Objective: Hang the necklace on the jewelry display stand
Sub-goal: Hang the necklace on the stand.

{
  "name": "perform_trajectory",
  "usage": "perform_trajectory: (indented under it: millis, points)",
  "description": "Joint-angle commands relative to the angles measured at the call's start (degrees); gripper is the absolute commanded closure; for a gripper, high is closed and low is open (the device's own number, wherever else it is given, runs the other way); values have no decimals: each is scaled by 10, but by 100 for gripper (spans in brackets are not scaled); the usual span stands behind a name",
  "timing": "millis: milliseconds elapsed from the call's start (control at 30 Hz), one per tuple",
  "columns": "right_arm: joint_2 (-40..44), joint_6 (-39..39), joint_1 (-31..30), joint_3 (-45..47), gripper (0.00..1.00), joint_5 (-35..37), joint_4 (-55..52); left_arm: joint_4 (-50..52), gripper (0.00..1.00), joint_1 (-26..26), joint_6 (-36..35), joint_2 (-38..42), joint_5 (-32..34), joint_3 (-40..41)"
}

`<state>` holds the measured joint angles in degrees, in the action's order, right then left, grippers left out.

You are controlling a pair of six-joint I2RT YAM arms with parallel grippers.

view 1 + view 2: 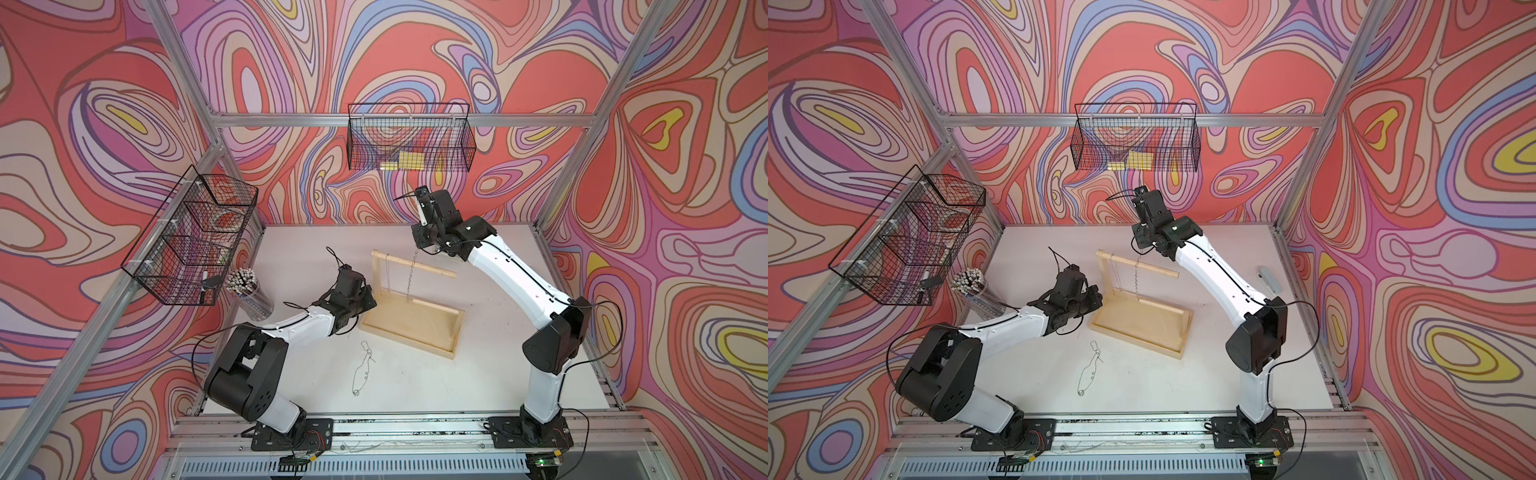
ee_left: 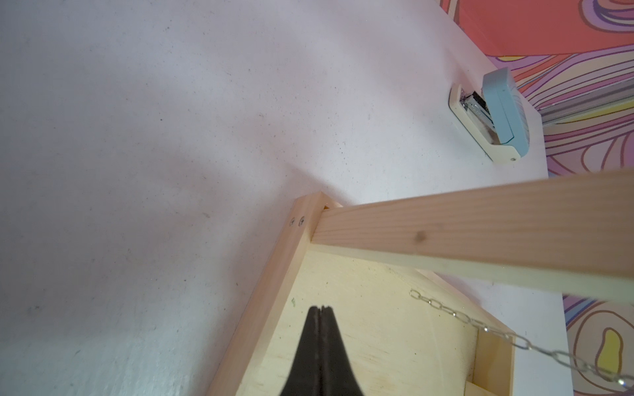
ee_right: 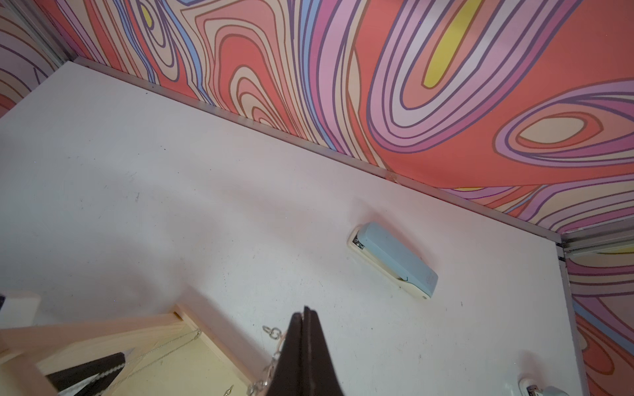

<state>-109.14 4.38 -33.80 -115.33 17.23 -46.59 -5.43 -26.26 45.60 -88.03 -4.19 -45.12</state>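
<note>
The light wooden jewelry display stand (image 1: pixel 432 322) stands mid-table in both top views. A chunky silver chain necklace (image 1: pixel 412 278) hangs from my right gripper (image 1: pixel 417 248), crossing the round top crossbar (image 1: pixel 436 269) with its lower end above the tray. In the right wrist view the chain (image 3: pixel 274 346) runs beside the shut right gripper (image 3: pixel 306 310). My left gripper (image 2: pixel 320 308) is shut and empty over the tray's left part (image 2: pixel 377 336). A thin necklace (image 1: pixel 388 276) hangs on the crossbar near the left upright. Another thin one (image 1: pixel 360 370) lies on the table in front.
A blue-and-cream stapler (image 1: pixel 1270 279) lies near the table's right edge. A cup of pencils (image 1: pixel 245 289) stands at the left. Black wire baskets hang on the left frame (image 1: pixel 195 241) and the back wall (image 1: pixel 409 141).
</note>
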Motion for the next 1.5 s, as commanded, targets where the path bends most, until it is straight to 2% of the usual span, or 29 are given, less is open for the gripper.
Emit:
perform_trajectory:
  millis: [0, 300, 600, 1067, 1167, 1300, 1467]
  points:
    - [-14, 11, 10, 20, 100, -17, 12, 17, 100, 0, -11, 11, 9, -6]
    - [-30, 25, 25, 59, 100, -49, 23, 16, 100, 0, -9, 5, 8, -5]
    - [-33, 29, 28, 71, 100, -90, 26, 17, 100, 0, -10, 13, 13, 2]
    - [-39, 29, 28, 62, 97, -110, 6, 16, 100, 0, -7, 13, 12, 6]
    - [-42, 28, 27, 62, 91, -112, 4, 15, 100, 0, -7, 13, 13, 6]
    - [-47, 28, 28, 56, 76, -120, -5, 14, 100, -1, -6, 12, 13, 6]
    - [-39, 32, 28, 59, 74, -121, -3, 11, 100, 0, -5, 10, 13, 6]
